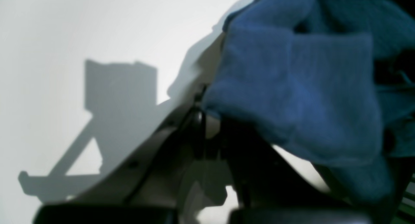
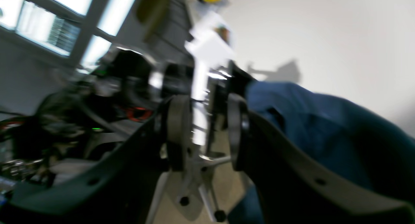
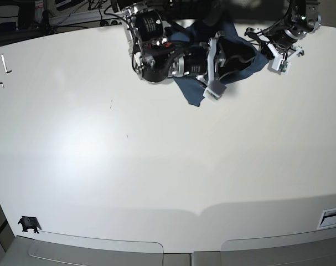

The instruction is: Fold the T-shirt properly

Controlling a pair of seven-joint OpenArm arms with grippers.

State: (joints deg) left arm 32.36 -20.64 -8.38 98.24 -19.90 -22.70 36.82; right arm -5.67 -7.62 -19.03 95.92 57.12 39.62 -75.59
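Fabric of soft, matte navy knit sits bunched at the far edge of the white table (image 3: 101,166), between the two arms in the base view. On that view's left, the right hand (image 3: 212,83) lies across the T-shirt (image 3: 192,91), its white-tipped fingers over the crumpled cloth. In the right wrist view its two dark, rounded pads (image 2: 238,130) stand apart with a clear gap between them and nothing in that gap; the T-shirt (image 2: 308,126) lies just beside the right-side finger, against its outer face. That view is motion-blurred.

Further right in the base view, the left hand (image 3: 283,55) hangs near the table's far edge, at the cloth's right end. The left wrist view shows the T-shirt (image 1: 298,94) as a thick fold with a fuzzy, brushed texture at the tips of the hand's dark, tapering fingers; whether it is clamped there I cannot tell, the frame being blurred.

Smooth bare table spreads wide toward the near edge. A small black piece (image 3: 28,224) sits at the near-left corner.
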